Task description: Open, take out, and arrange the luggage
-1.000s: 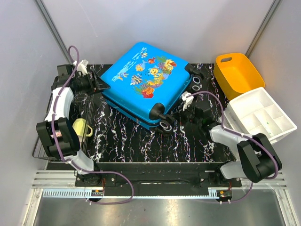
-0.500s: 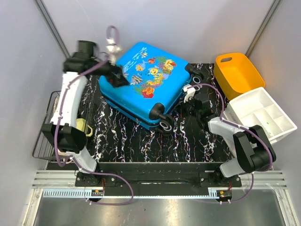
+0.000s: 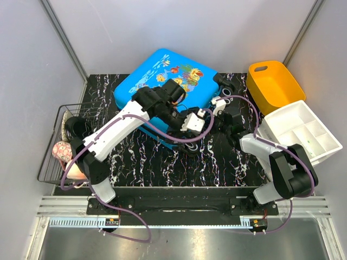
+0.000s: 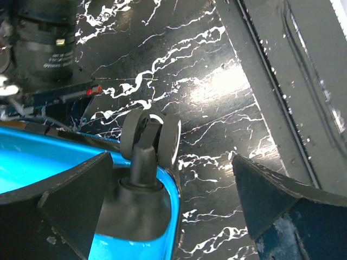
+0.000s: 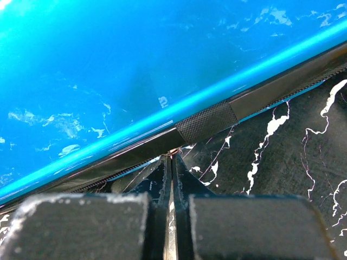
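Observation:
The luggage (image 3: pixel 162 81) is a bright-blue hard-shell suitcase with a fish print, lying flat and closed at the back middle of the table. My left arm reaches across it. My left gripper (image 3: pixel 188 131) is open at its near right corner, and in the left wrist view (image 4: pixel 171 162) the jaws stand wide on either side of a black wheel (image 4: pixel 150 135). My right gripper (image 3: pixel 213 115) is against the suitcase's right side. In the right wrist view (image 5: pixel 172 158) it is shut on a thin metal zip pull at the black zip band (image 5: pixel 206 122).
An orange bin (image 3: pixel 274 84) stands at the back right, with a white compartment organiser (image 3: pixel 301 132) in front of it. A wire basket (image 3: pixel 51 149) with soft items sits at the left edge. The table top (image 3: pixel 146 162) is black marble.
My left arm has swung from the far left, up over the suitcase, down to its near right wheel. My right gripper has moved slightly along the suitcase's side.

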You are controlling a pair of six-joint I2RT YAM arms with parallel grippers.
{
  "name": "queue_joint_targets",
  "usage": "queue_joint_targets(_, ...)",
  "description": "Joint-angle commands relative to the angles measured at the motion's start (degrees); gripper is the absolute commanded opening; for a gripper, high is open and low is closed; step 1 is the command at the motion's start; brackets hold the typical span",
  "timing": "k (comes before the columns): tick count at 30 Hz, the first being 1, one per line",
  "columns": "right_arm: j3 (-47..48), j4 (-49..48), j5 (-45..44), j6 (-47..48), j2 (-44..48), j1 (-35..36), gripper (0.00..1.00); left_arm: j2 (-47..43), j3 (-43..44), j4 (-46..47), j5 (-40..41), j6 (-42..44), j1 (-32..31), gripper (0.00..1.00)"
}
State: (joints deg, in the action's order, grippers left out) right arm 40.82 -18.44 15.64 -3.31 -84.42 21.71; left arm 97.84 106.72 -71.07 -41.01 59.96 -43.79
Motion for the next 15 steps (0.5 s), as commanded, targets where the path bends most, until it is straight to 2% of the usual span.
queue_joint_targets(1,1.9,-2.48,-4.04,0.76,1.89,-0.45,0.0,2.7,-0.02,1.8,6.2,9.03,-2.96,0.99)
queue_joint_targets(8,1.9,-2.74,-5.79,1.2,2.24,-0.45,0.0,7.1,-0.98,8.57,13.85,8.42,-5.78,0.97)
queue_joint_targets(11,1.99,-2.92,-8.6,2.95,2.33,-0.45,0.0,7.89,-1.42,8.58,15.69,8.77,-6.04,0.93)
queue_joint_targets(15,1.72,-4.32,-12.55,7.78,2.16,-0.36,0.0,6.14,-5.37,8.4,17.89,10.95,-6.13,0.81)
